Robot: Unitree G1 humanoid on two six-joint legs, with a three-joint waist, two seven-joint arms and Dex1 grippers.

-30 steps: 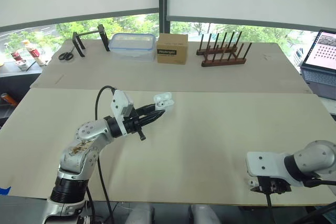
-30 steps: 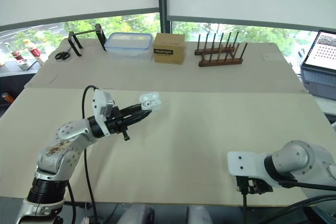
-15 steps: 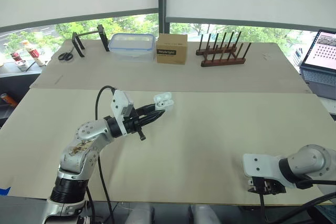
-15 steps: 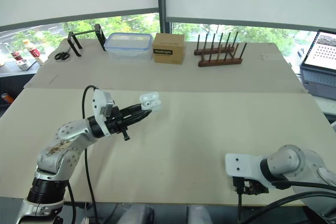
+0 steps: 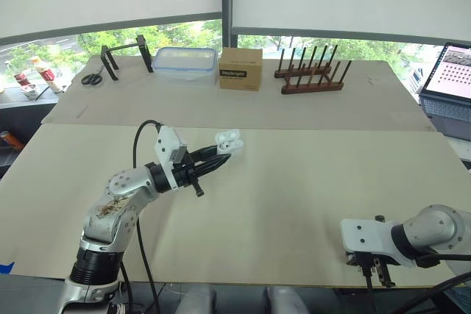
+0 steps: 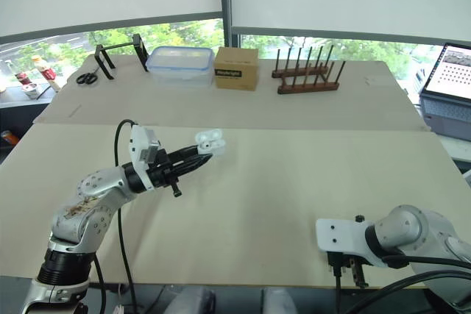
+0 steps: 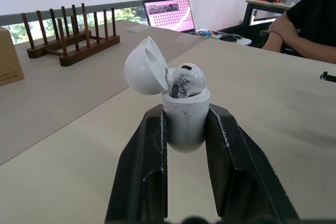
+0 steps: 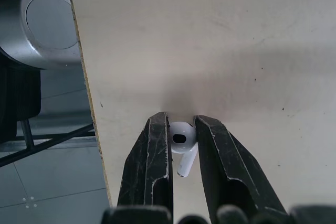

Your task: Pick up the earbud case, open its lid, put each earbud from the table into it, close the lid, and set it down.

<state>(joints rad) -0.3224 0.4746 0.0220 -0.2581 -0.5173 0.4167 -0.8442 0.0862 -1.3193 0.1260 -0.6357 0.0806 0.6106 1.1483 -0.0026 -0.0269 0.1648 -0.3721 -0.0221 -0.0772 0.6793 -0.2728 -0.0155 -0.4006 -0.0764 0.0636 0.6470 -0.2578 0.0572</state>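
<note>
The white earbud case (image 5: pixel 229 140) is held above the table's left middle, with my left gripper (image 5: pixel 220 159) shut on its body. In the left wrist view the case (image 7: pixel 185 115) stands upright between the black fingers (image 7: pixel 148 150), its lid (image 7: pixel 145 73) hinged open, with one earbud (image 7: pixel 187 79) seated inside. My right gripper (image 5: pixel 376 273) is at the table's front right edge, pointing down. In the right wrist view it (image 8: pixel 182 123) is shut on the second earbud (image 8: pixel 180 141), whose head is pinched between the fingertips just inside the table edge (image 8: pixel 86 103).
On the far table stand scissors (image 5: pixel 93 76), a black stand (image 5: pixel 125 55), a clear lidded container (image 5: pixel 185 63), a cardboard box (image 5: pixel 241 68) and a wooden rack (image 5: pixel 312 73). A laptop (image 5: pixel 450 86) sits at the right. A seated person's arm (image 7: pixel 302 27) is beyond the table.
My right gripper has lowered slightly at the front edge, and its fingers have now shut on the second earbud. The left gripper and the case have stayed put.
</note>
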